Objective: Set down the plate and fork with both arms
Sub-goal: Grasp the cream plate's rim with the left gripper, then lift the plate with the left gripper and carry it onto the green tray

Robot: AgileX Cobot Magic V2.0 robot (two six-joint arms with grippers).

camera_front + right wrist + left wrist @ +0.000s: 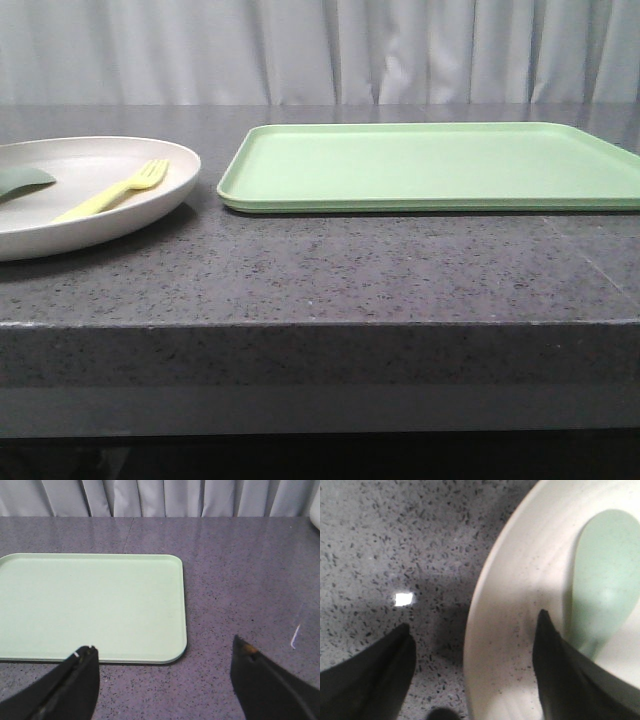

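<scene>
fork [112,189] lies diagonally in plate [150,205], tines toward tray [430,165].

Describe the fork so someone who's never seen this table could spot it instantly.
Start at the dark speckled stone countertop and find the large round off-white plate left of the flat rectangular light-green tray. The small pale-yellow plastic fork lies inside that plate, tines toward the tray. The plate's only other item, a teal-green curved piece, is darker and has no tines.
</scene>
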